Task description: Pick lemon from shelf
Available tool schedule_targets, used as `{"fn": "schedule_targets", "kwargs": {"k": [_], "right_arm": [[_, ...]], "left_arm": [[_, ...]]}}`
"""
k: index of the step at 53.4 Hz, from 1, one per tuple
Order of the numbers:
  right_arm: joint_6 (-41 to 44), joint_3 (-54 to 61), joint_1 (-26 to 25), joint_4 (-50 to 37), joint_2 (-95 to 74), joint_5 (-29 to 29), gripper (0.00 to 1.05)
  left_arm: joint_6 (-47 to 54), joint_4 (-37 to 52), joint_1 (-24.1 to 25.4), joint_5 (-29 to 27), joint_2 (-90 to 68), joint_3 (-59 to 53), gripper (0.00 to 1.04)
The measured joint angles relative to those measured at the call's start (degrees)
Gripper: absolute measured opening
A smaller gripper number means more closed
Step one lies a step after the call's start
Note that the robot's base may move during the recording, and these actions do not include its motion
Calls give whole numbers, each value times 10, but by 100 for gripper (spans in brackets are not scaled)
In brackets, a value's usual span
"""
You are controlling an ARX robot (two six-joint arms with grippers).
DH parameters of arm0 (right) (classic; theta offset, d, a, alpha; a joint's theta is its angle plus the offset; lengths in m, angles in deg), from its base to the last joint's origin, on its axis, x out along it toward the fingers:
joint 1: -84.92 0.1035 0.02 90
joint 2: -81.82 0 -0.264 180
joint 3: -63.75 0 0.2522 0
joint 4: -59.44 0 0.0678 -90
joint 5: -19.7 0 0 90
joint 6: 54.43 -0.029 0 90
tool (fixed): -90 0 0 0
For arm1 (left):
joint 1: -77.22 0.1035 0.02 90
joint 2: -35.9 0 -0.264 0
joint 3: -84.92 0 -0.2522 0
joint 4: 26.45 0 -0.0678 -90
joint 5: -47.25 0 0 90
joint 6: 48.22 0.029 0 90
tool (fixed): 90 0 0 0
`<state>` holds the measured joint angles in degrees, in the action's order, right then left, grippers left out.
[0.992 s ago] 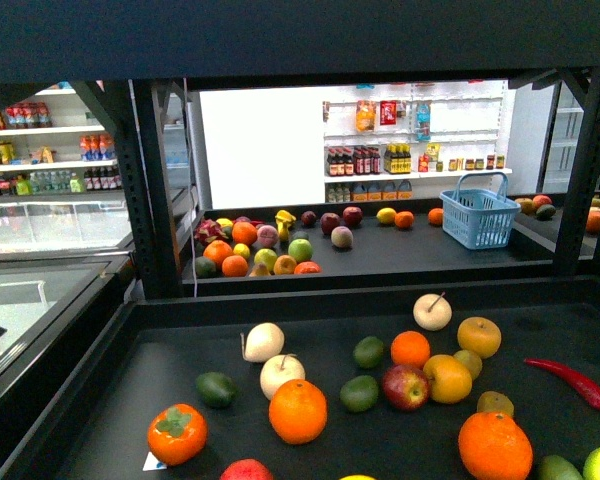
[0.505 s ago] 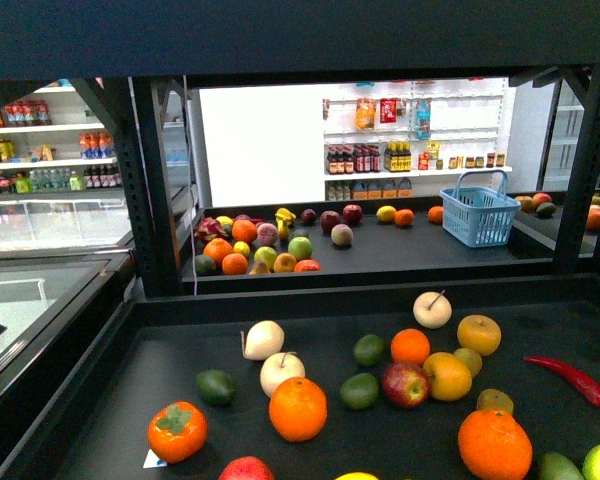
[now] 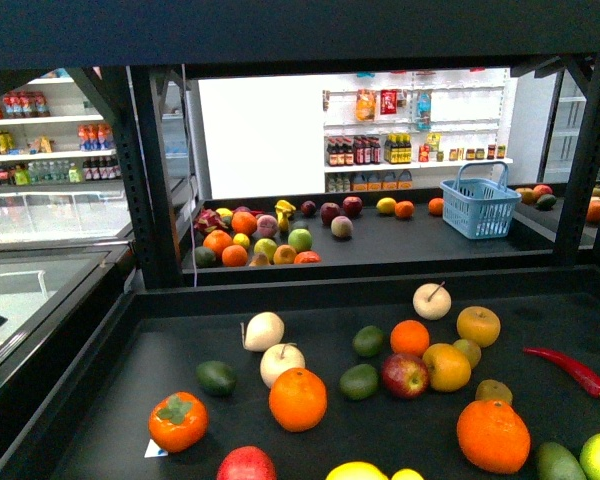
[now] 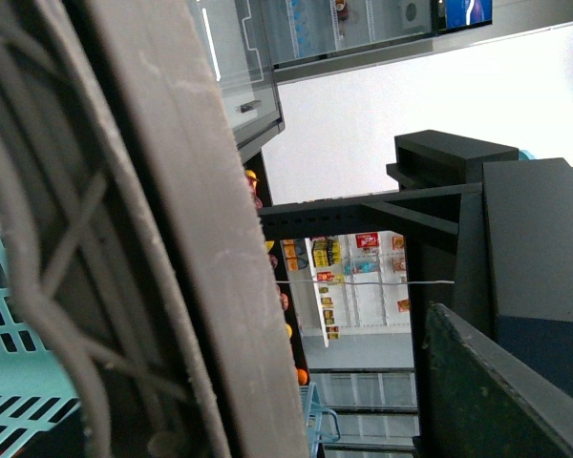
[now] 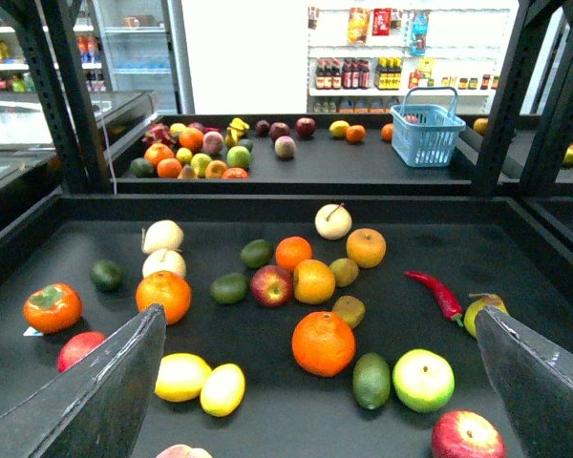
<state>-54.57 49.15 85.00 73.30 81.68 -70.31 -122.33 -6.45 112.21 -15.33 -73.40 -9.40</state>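
The shelf is a black deck (image 3: 110, 400) with a low rim and dark slotted uprights, covered in loose fruit. Two yellow lemons lie side by side near its front edge: the larger lemon (image 5: 182, 376) and a smaller one (image 5: 222, 389). In the front view they just show at the bottom edge (image 3: 356, 471). My right gripper (image 5: 320, 324) is open and empty above the deck (image 5: 554, 277). The lemons lie just inside its left finger (image 5: 105, 391). My left gripper (image 4: 353, 382) is up against the grey handle of a teal basket (image 4: 19, 382). Neither gripper shows in the front view.
Around the lemons lie a large orange (image 5: 323, 343), a lime (image 5: 371, 379), a green apple (image 5: 423, 379), red apples, a persimmon (image 5: 53, 307) and a red chilli (image 5: 437, 294). A blue basket (image 3: 480, 208) and more fruit sit on the far deck. White bottle shelves stand behind.
The front view has shifted slightly, so the fruit sits a little higher in the picture and the lemons have come into view at its bottom edge. Nothing on the deck has moved.
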Motion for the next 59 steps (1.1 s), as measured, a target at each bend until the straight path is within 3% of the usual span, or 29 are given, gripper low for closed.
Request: {"fn": "schedule_targets", "kwargs": {"k": [2,3,11,28,49,59], "right_arm": [[0,0,0,0,0,0,97],[0,0,0,0,0,0,97],[0,0,0,0,0,0,97],[0,0,0,0,0,0,97],[0,0,0,0,0,0,97],[0,0,0,0,0,0,97]], "left_arm": [[2,-1,0,0,0,0,58],[5,-8,0,0,0,0,35],[6,-24,-2,10,4,-3,15],[76,-66,-49,68,112,-43,10],[140,-129,-218,126,210,-66,6],[162,-135,-300,123,204,-66,6]]}}
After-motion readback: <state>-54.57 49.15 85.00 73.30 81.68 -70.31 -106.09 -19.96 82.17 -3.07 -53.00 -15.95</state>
